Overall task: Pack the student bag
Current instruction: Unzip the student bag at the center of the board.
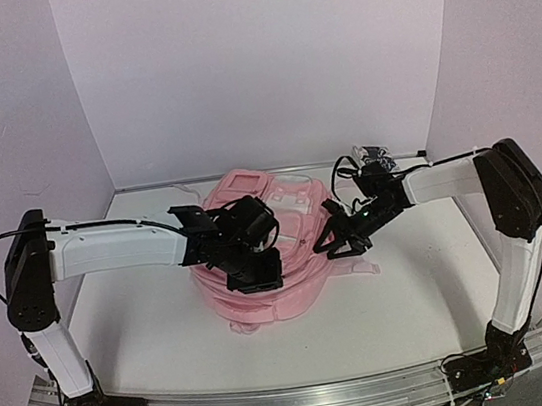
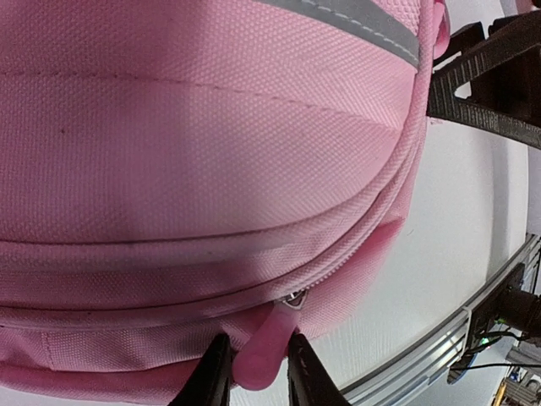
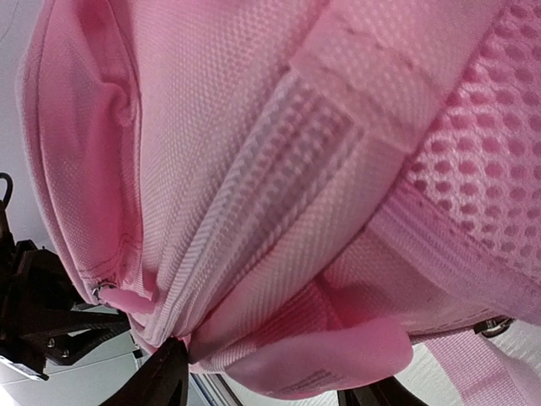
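With the student bag (image 1: 266, 310) lying at the middle of the table (image 1: 146, 321) between the arms, the left gripper (image 2: 262, 376), clenched on the pink zip pull (image 2: 264, 351), should drag along the curved zipper track (image 2: 355, 254) rather than outward, while the right gripper (image 3: 266, 389) closes around a bunched fold of the bag.

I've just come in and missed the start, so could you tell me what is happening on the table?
Both grippers are on the pink student bag, which lies on the table. The left gripper pinches a zip pull at the bag's edge; the right gripper is closing around a fold of its fabric.
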You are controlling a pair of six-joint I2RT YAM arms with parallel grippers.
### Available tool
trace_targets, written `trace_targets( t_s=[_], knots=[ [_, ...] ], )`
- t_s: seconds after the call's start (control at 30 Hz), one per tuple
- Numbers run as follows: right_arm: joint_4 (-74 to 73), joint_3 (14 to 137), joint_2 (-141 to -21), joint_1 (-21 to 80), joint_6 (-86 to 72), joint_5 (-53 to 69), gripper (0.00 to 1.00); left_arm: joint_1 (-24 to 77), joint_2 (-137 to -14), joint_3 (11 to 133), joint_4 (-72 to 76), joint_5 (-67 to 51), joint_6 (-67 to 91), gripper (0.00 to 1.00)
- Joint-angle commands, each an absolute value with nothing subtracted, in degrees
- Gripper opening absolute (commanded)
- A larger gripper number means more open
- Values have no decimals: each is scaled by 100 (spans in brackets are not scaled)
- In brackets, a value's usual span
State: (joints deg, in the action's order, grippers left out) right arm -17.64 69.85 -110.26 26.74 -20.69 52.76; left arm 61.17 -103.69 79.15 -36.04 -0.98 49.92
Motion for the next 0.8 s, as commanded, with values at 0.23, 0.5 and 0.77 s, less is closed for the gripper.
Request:
trace_targets(
  t_s=[0.23, 0.5, 0.77],
  knots=[
    [-1703, 7332, -11224, 2741, -2040, 4983, 2, 6082, -9816, 7768, -3418, -189, 5065, 0],
    [-1764, 7280, -11108, 2520, -1968, 4662, 0, 6082, -9078, 7196, -4018, 295, 5295, 0],
    [-2116, 7312, -11082, 2052, -1626, 4443, 0, 5900, -8112, 6406, -4968, 1225, 5812, 0]
  ],
)
